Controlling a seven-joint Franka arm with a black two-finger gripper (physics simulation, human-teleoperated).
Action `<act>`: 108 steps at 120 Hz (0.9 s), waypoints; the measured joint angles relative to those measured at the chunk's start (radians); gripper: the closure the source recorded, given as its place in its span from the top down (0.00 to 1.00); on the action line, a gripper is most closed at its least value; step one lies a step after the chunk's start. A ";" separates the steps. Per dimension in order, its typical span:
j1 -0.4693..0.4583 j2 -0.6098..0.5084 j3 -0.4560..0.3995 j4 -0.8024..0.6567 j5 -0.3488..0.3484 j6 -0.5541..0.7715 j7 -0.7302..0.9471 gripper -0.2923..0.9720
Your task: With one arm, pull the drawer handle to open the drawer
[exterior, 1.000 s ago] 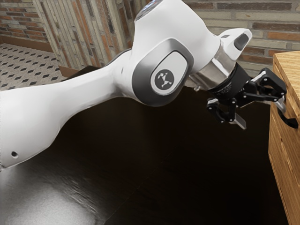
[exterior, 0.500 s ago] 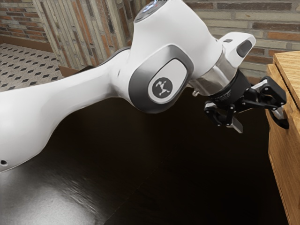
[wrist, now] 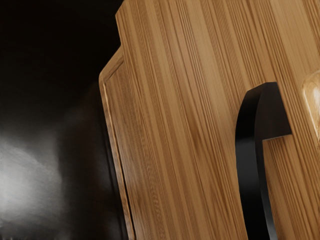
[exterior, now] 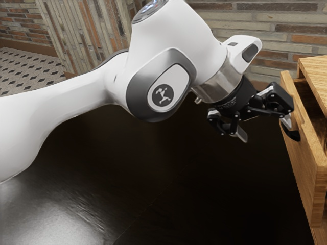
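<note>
Drawer stands partly out of the wooden cabinet, with a dark gap behind its front. Its black handle curves off that front. The tool is spread wide beside the drawer, one finger at the handle and the other well clear, clamping nothing. Dark worktop lies below the drawer.
</note>
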 joint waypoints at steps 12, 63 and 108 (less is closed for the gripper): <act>0.008 -0.024 0.002 -0.021 -0.001 0.000 0.000 0.77; 0.019 -0.111 0.029 -0.107 -0.006 0.001 -0.002 0.77; 0.018 -0.217 0.078 -0.198 -0.009 0.002 -0.004 0.77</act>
